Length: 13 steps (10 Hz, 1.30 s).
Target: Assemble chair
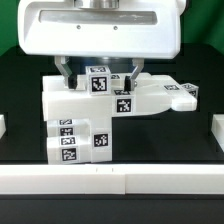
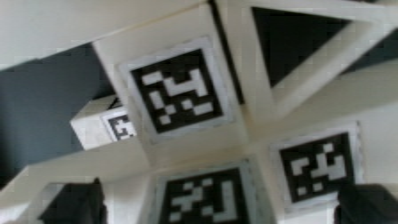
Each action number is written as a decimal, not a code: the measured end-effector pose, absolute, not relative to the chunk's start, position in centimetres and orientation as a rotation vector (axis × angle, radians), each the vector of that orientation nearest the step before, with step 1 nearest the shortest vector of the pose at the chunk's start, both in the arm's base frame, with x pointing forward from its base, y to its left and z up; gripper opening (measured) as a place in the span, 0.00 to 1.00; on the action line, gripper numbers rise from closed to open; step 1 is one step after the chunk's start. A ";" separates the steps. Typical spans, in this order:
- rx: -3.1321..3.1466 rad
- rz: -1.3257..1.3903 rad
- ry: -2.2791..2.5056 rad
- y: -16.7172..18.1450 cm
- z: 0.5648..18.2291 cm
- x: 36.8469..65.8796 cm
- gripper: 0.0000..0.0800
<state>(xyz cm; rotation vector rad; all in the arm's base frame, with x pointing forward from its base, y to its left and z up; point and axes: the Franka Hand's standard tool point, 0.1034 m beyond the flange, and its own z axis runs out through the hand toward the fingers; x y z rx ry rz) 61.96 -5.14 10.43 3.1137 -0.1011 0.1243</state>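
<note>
The chair [image 1: 75,104] is a blocky white piece with several black-and-white tags, standing mid-table. A slab arm [image 1: 170,95] reaches toward the exterior view's right, and a stepped block [image 1: 80,140] forms its front. My gripper [image 1: 98,76] comes down from above. Its dark fingers [image 1: 67,72] flank the chair's top tagged part [image 1: 98,82] and are open. In the wrist view the chair's X-braced frame [image 2: 178,95] fills the picture. My gripper [image 2: 217,200] has its fingertips [image 2: 71,203] at either side of a tagged face. A small tagged cube [image 2: 107,125] shows behind.
A white rail [image 1: 110,180] runs along the table's front edge. Short white wall pieces stand at the exterior view's right [image 1: 216,132] and left [image 1: 3,126]. The table top is black.
</note>
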 end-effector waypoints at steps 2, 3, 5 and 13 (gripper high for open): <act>3.112 0.122 0.028 -5.3 10.4 62.0 0.81; 3.111 0.123 0.027 -5.3 10.4 62.0 0.81; 3.111 0.123 0.026 -5.3 10.4 62.0 0.50; 3.091 0.129 -0.463 -5.2 10.4 62.0 0.34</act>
